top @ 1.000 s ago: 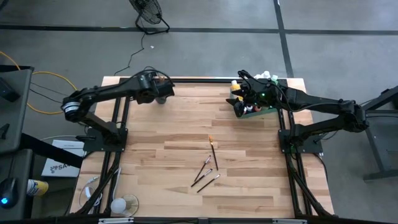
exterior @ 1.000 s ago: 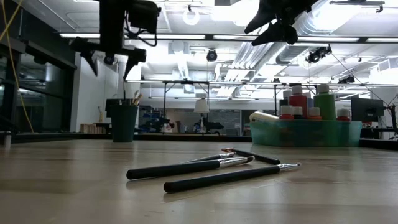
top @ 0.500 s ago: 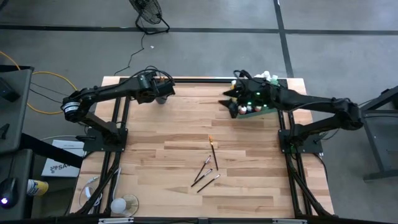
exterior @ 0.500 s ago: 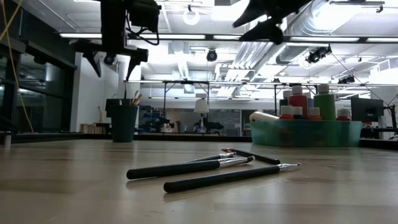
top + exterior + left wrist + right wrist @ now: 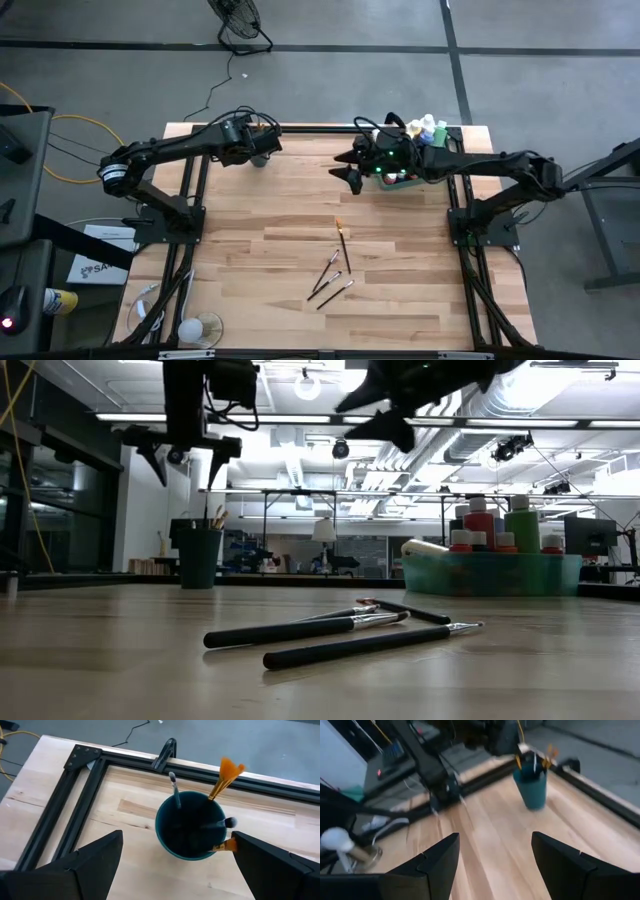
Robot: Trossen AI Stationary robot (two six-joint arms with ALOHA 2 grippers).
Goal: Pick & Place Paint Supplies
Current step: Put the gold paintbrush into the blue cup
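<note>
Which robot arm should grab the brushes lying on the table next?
Probably the right. Its open, empty right gripper is nearer the loose paintbrushes. The left gripper, also open, hovers over the cup at the far corner.

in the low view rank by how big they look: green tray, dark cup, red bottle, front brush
1. Green tray, the biggest.
2. Front brush: longer, but thin, and it lies nearest the camera, so its look is inflated.
3. Dark cup.
4. Red bottle, only its upper part showing above the tray wall.
</note>
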